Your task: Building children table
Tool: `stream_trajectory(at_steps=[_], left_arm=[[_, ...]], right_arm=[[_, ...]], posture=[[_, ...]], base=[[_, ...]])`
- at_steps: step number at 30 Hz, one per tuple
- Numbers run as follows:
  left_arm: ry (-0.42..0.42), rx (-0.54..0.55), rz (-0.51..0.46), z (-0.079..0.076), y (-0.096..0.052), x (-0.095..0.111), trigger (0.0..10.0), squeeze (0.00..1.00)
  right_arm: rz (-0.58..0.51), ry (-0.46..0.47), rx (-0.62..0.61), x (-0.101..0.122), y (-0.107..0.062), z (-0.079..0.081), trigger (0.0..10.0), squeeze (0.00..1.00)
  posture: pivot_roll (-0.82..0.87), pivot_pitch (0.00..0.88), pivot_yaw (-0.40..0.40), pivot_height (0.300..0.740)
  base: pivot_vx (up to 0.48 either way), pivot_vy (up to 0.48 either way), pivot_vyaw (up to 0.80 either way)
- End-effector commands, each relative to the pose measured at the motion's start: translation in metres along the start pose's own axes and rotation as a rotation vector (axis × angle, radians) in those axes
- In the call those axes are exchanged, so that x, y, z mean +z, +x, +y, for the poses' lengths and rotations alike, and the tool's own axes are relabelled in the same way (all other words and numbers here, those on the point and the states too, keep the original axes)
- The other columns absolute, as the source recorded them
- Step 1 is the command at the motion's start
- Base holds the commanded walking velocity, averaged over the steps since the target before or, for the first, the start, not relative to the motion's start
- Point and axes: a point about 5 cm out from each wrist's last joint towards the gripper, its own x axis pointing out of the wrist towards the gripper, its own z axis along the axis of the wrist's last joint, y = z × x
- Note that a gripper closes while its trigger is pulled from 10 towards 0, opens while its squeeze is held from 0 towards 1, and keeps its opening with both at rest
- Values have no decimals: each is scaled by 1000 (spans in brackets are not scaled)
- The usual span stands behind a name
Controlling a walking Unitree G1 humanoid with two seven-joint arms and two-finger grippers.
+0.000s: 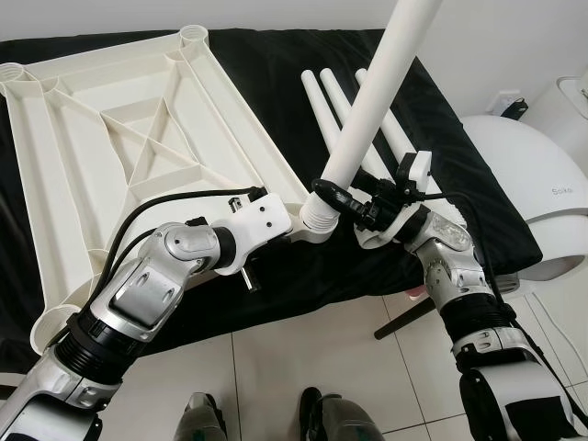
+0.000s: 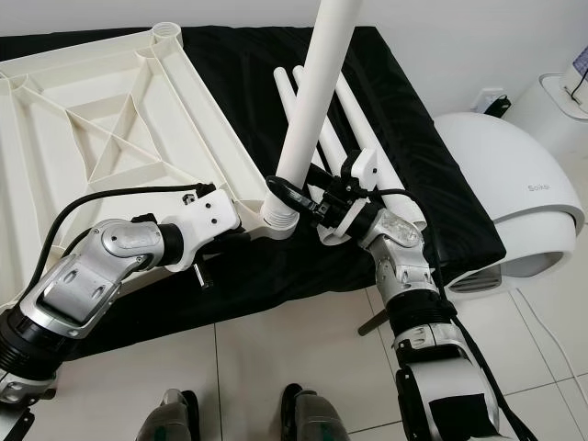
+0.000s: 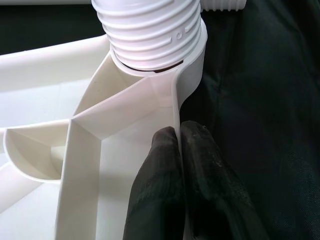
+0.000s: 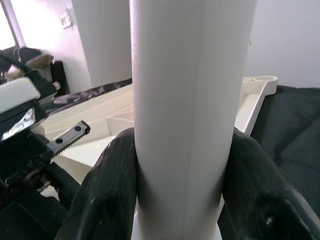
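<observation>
**Leg seated at the near corner socket, both grippers engaged**

You are looking down at a white plastic tabletop (image 1: 138, 156) lying upside down on a black cloth (image 1: 432, 175) that covers a low surface. Its underside faces you: a raised rim, diagonal ribs forming triangles and a diamond in the middle, and round sockets at the corners.

At the corner nearest you, a long white table leg (image 1: 372, 110) stands tilted, rising away toward the top of the head views. Its ribbed, threaded collar (image 3: 150, 35) sits at the corner socket; you cannot tell how far it is screwed in. The leg is a smooth, plain tube, wider at the base.

Your right gripper (image 4: 182, 165) is clenched around the leg just above the collar, one black finger on each side of the tube. Your left gripper (image 3: 180, 150) pinches the tabletop's thin rim wall just beside that socket, its fingers (image 3: 155, 170) closed on the plastic edge.

Three spare legs (image 1: 344, 115) of the same white make lie side by side on the cloth behind the standing one. A rounded white appliance (image 1: 542, 197) sits to your right, on the tiled floor (image 1: 303, 367).
</observation>
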Motion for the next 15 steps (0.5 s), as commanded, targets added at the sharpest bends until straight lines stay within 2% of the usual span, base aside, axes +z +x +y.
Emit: stream_trajectory(at_steps=[1, 4, 8, 15], left_arm=[[45, 3, -20, 2, -7, 8, 10000, 0], [45, 3, -21, 2, -7, 9, 10000, 0], [46, 2, -23, 2, -6, 9, 10000, 0], [43, 7, -21, 2, -8, 9, 10000, 0]], right_arm=[[279, 47, -70, -46, -37, 3, 10000, 0], [293, 30, -59, -47, -35, 3, 10000, 0], [310, -54, 0, -43, -22, 3, 10000, 0], [294, -69, -1, -43, -22, 6, 10000, 0]], posture=[[89, 237, -54, 740], [87, 237, -53, 740], [90, 237, -55, 740], [99, 236, -61, 740]], base=[[0, 0, 0], [0, 0, 0], [0, 0, 0], [0, 0, 0]])
